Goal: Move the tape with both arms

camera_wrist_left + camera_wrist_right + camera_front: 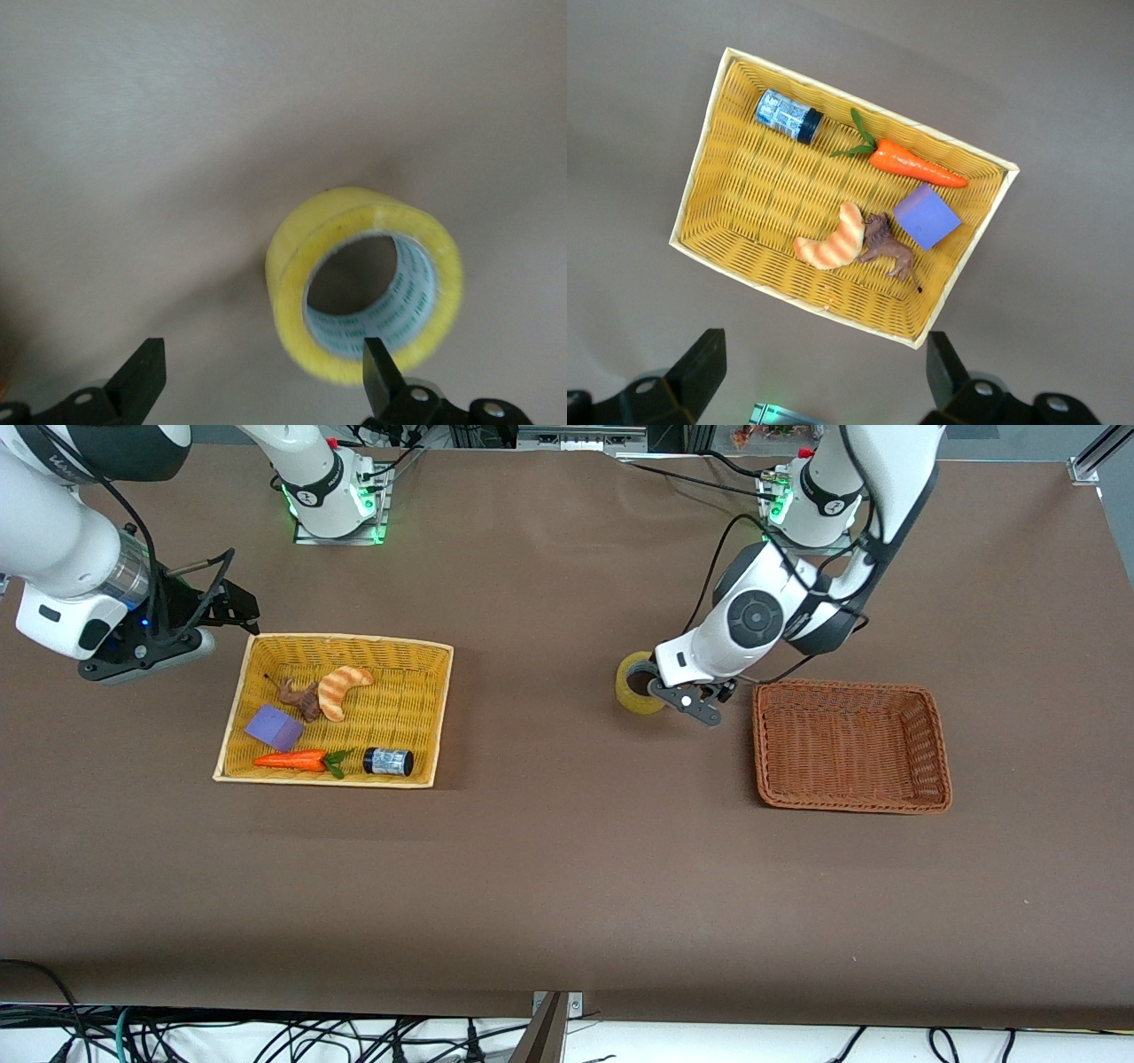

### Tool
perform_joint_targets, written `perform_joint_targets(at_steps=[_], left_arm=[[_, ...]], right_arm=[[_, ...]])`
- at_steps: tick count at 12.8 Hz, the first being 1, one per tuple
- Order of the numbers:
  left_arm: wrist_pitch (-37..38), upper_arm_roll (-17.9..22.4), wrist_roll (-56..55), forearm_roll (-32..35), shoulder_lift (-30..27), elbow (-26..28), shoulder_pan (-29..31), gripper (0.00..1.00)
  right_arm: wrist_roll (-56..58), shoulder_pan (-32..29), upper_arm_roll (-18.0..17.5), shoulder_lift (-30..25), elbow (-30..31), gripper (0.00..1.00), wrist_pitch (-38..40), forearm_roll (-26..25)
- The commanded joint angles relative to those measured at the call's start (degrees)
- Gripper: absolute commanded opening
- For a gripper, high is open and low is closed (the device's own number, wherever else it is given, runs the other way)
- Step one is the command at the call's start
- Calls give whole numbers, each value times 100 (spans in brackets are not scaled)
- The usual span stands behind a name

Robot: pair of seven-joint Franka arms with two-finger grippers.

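The tape [636,685] is a yellowish roll with a grey core. It lies flat on the brown table, between the two baskets. In the left wrist view the tape [306,266] shows its open hole. My left gripper [656,683] is above the tape on the side toward the brown basket. It is open [263,354], with one fingertip [376,363] over the roll's rim and the other off to the side. My right gripper [237,605] is open and empty [824,350]. It hangs over the table beside the yellow basket's corner and waits.
The yellow basket [345,640], also in the right wrist view [700,159], holds a croissant toy [344,688], a brown animal toy [301,698], a purple block [275,727], a carrot [292,760] and a dark jar [388,762]. An empty brown basket [850,806] stands toward the left arm's end.
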State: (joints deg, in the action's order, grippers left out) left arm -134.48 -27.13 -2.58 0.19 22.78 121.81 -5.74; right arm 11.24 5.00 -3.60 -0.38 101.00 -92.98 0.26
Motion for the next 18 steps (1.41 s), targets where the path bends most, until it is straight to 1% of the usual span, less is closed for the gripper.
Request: perform_joint_targets(at_steps=[1,2,3,4,5,6,7,8,9,10,11,12,13,14,15,17,18], left_arm=[[-254,-11,-24,524,402,-148,-50,76],[-315,-11,-41,656,516,-174,-85,59],[-377,-3,-41,675,595,-201,-111,53],[-395,-3,-41,675,674,-210,-111,43],[-395,-3,-41,675,693,-219,-120,26],[-395,-3,-50,675,693,-227,-112,5],[-334,-3,-50,675,641,-280,-85,0],[-238,-3,-59,675,510,-315,-76,0],[33,-3,-111,675,317,-402,-59,0],[601,6,-129,675,71,-586,-15,0],[1364,32,-120,675,-123,-953,72,0],[2311,41,-120,675,-168,-1514,230,0],[3182,50,-103,849,-169,-2024,301,0],[3783,102,19,1634,-160,-2534,380,0],[4128,94,342,2077,-125,-2783,607,0],[4114,94,1115,2178,-81,-2820,1177,0],[3966,94,1667,2187,111,-2812,1529,0]], right_arm=[[89,-8,0,-147,174,100,-53,70],[89,-8,0,-138,175,100,-62,62],[89,-8,0,-147,175,100,-53,62],[89,-8,0,-147,192,100,-62,53],[89,-8,0,-147,201,100,-71,53],[89,-8,0,-147,201,100,-71,44],[89,-8,0,-155,227,100,-106,18],[89,-8,0,-199,306,100,-149,18],[97,-8,0,-243,332,100,-167,9],[89,-8,0,-252,341,100,-176,9],[89,-8,0,-252,359,100,-176,9],[89,-8,0,-252,368,100,-176,9],[89,-8,0,-252,377,100,-176,9],[89,-8,0,-252,377,100,-176,9],[89,-8,0,-261,377,100,-176,0],[89,-8,0,-261,385,100,-185,0],[89,-8,0,-261,429,100,-194,0]])
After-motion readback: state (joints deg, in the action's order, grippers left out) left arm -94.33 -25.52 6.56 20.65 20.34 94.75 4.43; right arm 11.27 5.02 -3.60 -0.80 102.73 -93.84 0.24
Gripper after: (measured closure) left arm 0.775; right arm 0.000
